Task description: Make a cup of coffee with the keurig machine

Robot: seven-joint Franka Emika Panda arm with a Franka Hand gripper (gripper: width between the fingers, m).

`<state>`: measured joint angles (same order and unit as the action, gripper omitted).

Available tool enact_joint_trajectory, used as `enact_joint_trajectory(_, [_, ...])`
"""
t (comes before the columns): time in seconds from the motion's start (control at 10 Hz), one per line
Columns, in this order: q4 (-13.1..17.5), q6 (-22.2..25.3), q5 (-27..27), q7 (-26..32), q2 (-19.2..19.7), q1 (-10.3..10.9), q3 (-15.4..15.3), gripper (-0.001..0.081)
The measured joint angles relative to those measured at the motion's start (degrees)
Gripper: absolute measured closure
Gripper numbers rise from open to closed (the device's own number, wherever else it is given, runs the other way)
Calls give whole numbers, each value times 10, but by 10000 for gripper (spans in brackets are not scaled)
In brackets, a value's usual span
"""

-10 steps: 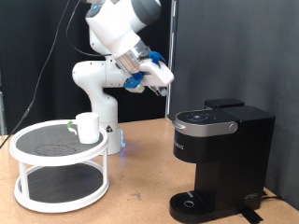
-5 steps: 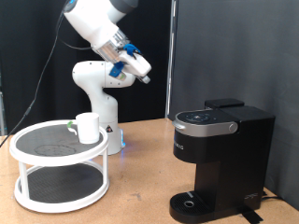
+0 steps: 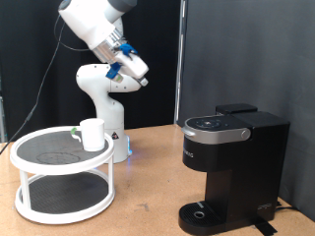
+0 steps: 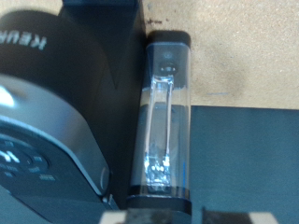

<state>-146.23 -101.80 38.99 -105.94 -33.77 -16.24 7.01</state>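
Note:
The white cup [image 3: 93,134] stands upright on the top tier of a round white stand [image 3: 39,164] at the exterior view's left. The black keurig machine [image 3: 231,167] stands at the right with its lid down and nothing on its drip tray [image 3: 204,214]. My gripper [image 3: 140,75] is high in the air in front of the arm's base, above and to the right of the cup and well left of the machine. Nothing shows between its fingers. The wrist view looks down on the machine's lid [image 4: 47,112] and its clear water tank [image 4: 163,112]; my fingers show along its bottom edge.
The white robot base [image 3: 98,98] stands behind the stand. A small green item [image 3: 76,133] is on the cup's handle. The wooden table [image 3: 148,187] spans the space between stand and machine. A black curtain hangs behind.
The arm has swung towards the exterior view's left, taking the gripper from near the machine's top to in front of the robot base. Cup and machine have not moved.

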Motion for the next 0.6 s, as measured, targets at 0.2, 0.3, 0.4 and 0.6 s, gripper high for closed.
enact_joint_trajectory(0.2, [-19, 2, -4, -9, -23, -30, 18, 806])
enact_joint_trajectory(0.3, [-24, 6, -12, -8, -31, -44, 28, 806])
enact_joint_trajectory(0.4, [-23, 23, -30, -6, -36, -55, 41, 806])
enact_joint_trajectory(0.6, [-16, 71, -77, 22, -40, -72, 74, 806])
